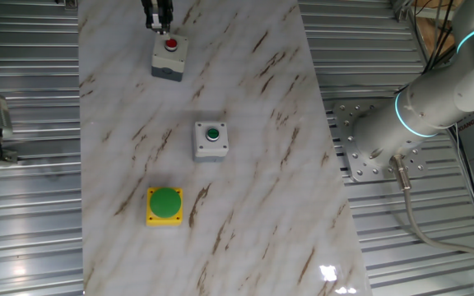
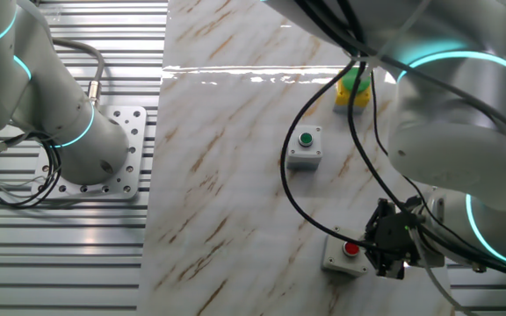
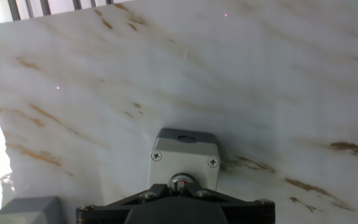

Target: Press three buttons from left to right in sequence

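and here we are at the marble-patterned counter, three button boxes laid out in a loose diagonal line across it. the jaws are right over the grey box with the red button, at the far edge of the counter in one fixed view, tip just beside the red cap. whether it touches the cap, i cannot tell from here.

swing to the other fixed view and the same grey red-button box sits at the near edge, the black jaws just to its right and hanging over it, cables looping down from the big white arm above. the red cap is in plain sight there, not covered.

hand view now: looking along the fingers, a grey box fills the lower middle, two screws at its top corners, and the black body of the jaws cuts across the bottom of the picture. the fingertips are hidden, so open or closed, i cannot tell.

the grey box with the dark-green button stands mid-counter, well apart from the jaws. the yellow box with the large green dome sits further along the line, the last in the row, also well apart.
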### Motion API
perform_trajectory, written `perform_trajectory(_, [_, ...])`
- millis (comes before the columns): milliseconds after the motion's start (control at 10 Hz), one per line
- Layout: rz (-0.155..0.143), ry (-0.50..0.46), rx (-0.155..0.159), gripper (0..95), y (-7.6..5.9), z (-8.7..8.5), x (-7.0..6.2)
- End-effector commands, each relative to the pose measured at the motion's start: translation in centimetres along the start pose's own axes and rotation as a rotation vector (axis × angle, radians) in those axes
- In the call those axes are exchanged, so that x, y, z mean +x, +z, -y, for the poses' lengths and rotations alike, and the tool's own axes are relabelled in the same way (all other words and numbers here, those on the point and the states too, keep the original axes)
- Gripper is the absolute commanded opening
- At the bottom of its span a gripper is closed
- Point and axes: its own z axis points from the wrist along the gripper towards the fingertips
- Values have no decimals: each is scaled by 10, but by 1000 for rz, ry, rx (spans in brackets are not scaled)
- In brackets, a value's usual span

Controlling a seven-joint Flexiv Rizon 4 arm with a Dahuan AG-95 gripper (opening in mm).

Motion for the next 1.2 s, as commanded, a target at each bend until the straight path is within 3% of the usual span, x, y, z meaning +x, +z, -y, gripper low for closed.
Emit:
perform_trajectory(100, [-10, -1, -2, 0, 0, 1, -2])
perform_trajectory(200, [-12, -2, 1, 0, 0, 1, -2])
perform_trajectory(500, [-9, 5, 64, 0, 0, 1, -2])
perform_trajectory(800, [2, 28, 89, 0, 0, 1, -2])
perform_trajectory(1200, [7, 28, 98, 0, 0, 1, -2])
